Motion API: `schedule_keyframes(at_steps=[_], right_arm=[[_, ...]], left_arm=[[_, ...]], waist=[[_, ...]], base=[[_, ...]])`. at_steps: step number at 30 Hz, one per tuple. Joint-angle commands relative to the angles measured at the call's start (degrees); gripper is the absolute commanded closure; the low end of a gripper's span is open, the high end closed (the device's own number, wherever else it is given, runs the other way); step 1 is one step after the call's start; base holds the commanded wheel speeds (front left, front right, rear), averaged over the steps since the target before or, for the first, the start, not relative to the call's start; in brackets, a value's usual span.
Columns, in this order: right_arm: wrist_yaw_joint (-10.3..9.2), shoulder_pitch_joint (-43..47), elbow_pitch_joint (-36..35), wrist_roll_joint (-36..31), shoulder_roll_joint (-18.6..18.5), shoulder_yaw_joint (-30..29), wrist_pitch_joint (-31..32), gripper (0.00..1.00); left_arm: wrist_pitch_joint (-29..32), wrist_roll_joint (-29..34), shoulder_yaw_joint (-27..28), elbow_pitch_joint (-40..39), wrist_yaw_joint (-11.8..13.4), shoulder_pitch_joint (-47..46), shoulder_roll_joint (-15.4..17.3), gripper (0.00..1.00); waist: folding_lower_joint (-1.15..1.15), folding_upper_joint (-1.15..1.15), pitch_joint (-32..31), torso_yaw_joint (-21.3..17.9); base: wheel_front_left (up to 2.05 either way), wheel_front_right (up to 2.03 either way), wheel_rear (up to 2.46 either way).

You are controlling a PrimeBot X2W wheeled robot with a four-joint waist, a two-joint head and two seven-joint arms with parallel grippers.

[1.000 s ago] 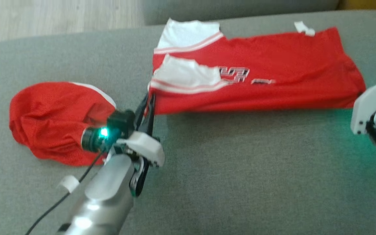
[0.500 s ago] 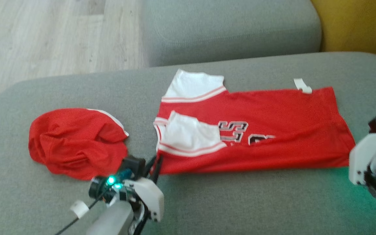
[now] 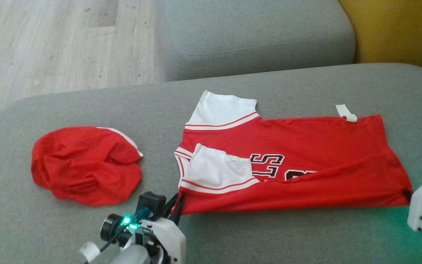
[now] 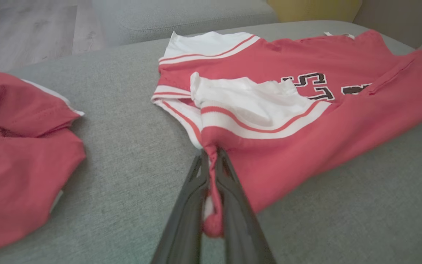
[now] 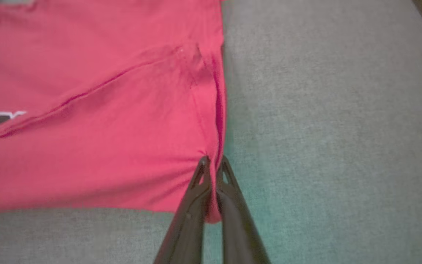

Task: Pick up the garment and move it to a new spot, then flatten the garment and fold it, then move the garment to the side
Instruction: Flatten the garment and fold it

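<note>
The garment (image 3: pixel 306 154) is a red jersey with white sleeves and dark numbers, lying on the grey sofa seat (image 3: pixel 269 238) with its near side folded over. My left gripper (image 3: pixel 178 200) is shut on its near left corner, just below the folded-in white sleeve. In the left wrist view the red cloth (image 4: pixel 306 121) is bunched between the closed fingers of the left gripper (image 4: pixel 213 154). My right gripper (image 3: pixel 407 192) is shut on the near right hem corner. The right wrist view shows the garment (image 5: pixel 86 128) pinched at the tips of the right gripper (image 5: pixel 214 159). A crease runs diagonally across the lower right part.
A second red garment (image 3: pixel 86 165) lies crumpled on the seat to the left, close to my left arm. Another grey cushion (image 3: pixel 258 33) sits behind, with wooden floor (image 3: pixel 50 44) at the far left and a yellow surface (image 3: pixel 398 29) at the far right.
The head camera has tilted, shifting the whole picture. Compared with the crumpled garment, the jersey has slid toward me, both grippers still shut on its near corners.
</note>
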Motion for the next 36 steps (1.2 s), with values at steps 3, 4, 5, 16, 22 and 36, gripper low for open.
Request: schedule_keyframes(at_steps=[3, 4, 5, 16, 22, 36], right_arm=[[-0.04, -0.2, -3.9, -1.2, 0.0, -4.2, -3.0, 0.00], [-0.04, -0.1, -4.9, -1.7, 0.9, -5.8, -4.3, 0.00], [-0.04, 0.1, -6.0, -2.6, 1.6, -7.2, -5.6, 0.00], [-0.04, 6.1, -27.3, -9.9, 13.9, -14.4, -24.7, 0.00], [-0.04, 8.0, -30.8, -12.4, 17.5, -13.3, -34.6, 0.00], [-0.04, 1.1, -31.6, -15.2, 22.7, -9.9, -39.4, 0.00]], left_arm=[[-1.6, -0.1, 2.5, -3.0, 1.6, -1.9, 1.3, 0.58], [-2.2, -0.1, 2.7, -3.4, 2.1, -1.8, 1.2, 0.03], [-2.7, -0.1, 2.9, -3.7, 2.5, -1.8, 1.2, 0.00], [-16.1, -1.5, 12.1, -11.2, 6.2, -1.5, -0.1, 0.00], [-16.4, 4.6, 19.6, -21.8, 3.2, -0.4, -1.8, 0.00], [2.5, 10.5, 15.1, -1.5, -10.1, -32.6, 10.0, 0.00]], waist=[[0.00, 0.00, 0.5, -0.5], [0.00, 0.00, 0.7, -0.6], [0.00, 0.00, 0.9, -0.8], [0.00, 0.00, 4.7, -3.1], [0.00, 0.00, 8.0, -5.2], [0.00, 0.00, 20.3, -14.5]], base=[[0.00, 0.00, 0.00], [0.00, 0.00, 0.00], [0.00, 0.00, 0.00], [0.00, 0.00, 0.00], [0.00, 0.00, 0.00], [0.00, 0.00, 0.00]])
